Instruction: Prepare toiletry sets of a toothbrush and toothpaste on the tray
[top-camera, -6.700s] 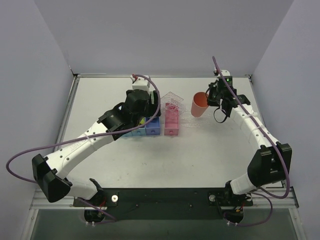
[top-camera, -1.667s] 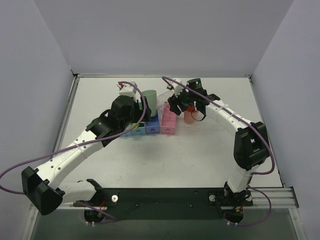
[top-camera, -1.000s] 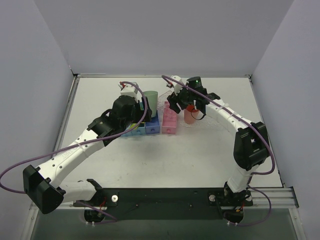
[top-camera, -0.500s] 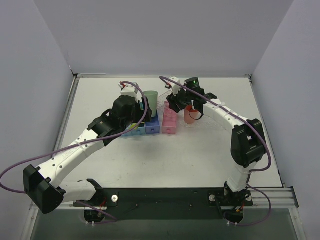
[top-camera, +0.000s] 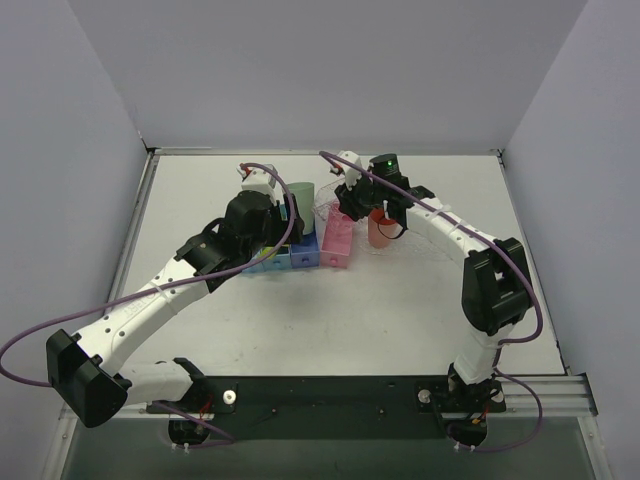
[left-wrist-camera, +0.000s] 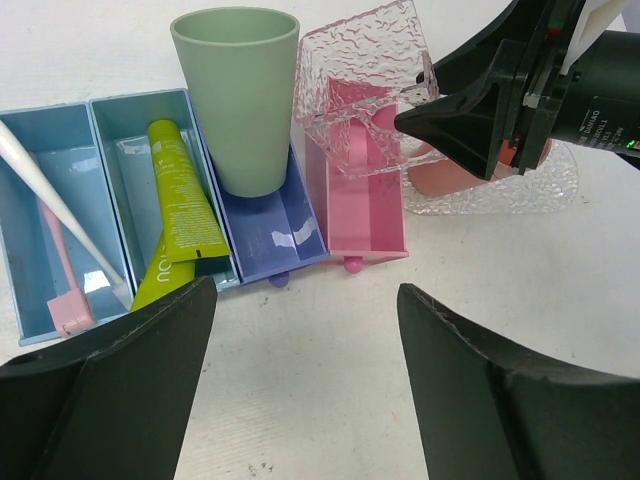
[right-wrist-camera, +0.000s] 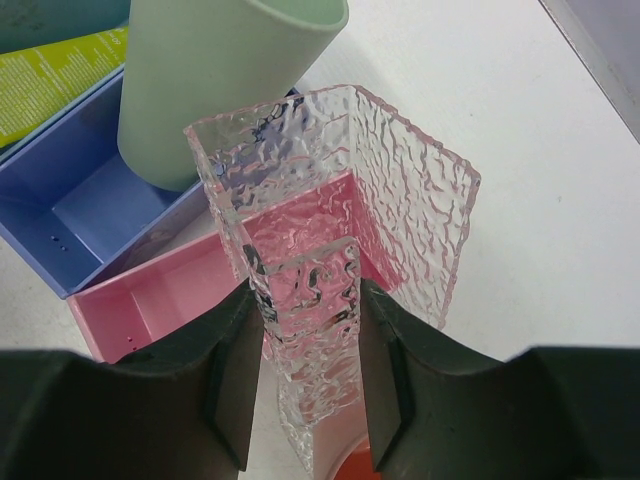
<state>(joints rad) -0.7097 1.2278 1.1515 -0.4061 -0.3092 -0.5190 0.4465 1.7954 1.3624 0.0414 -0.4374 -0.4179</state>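
Plainly only just closed on a box, with nothing yet laid out as a set. With the right hand, grips a clear textured box across its narrow part, fingers pressed onto the plastic from both sides. Holds it tilted where it still rests on the pink box. Going by the tilt and the grip, looks like shifting it elsewhere next rather than setting it down level.

Leaves the tray flat on the desk just right of the pink box, with a salmon cup standing on it, probably as holder for one set.

Holds the left hand spread wide and empty, high over the bins to the left of the pink box, likely waiting clear of the right arm.

Shows the toothbrush leaning in the outermost blue bin, third to the left of the pink box. Shows the toothpaste lying in the second blue bin, one closer. Shows a green cup upright in the purple bin, directly beside the pink box.
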